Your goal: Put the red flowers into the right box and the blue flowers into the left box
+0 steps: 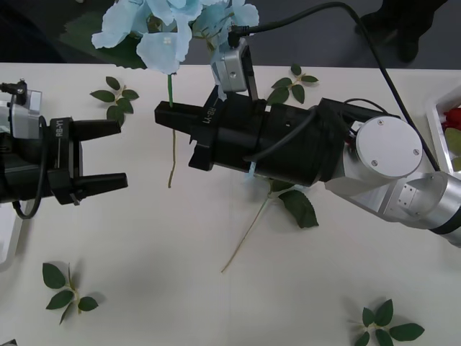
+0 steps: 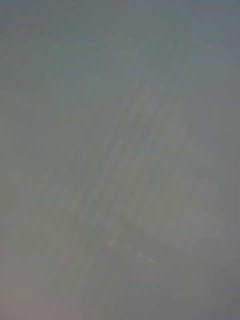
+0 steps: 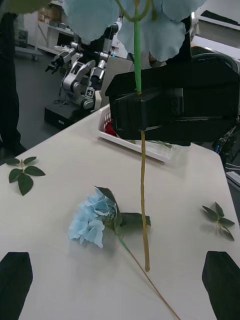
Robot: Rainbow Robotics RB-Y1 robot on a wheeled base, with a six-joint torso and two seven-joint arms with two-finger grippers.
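Your right gripper is pinching a blue flower's stem high up, its light head flopping above the jaws, stem dangling below, while your left gripper is waiting open just beside; keep gripping the stiff stem.

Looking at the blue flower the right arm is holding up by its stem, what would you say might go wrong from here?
1. The right gripper pinches only the thin stem of the held blue flower, so it may swing or slip.
2. Its dangling stem hangs above a second blue flower on the table and could snag it.
3. The open left gripper sits close by; the arms might collide.
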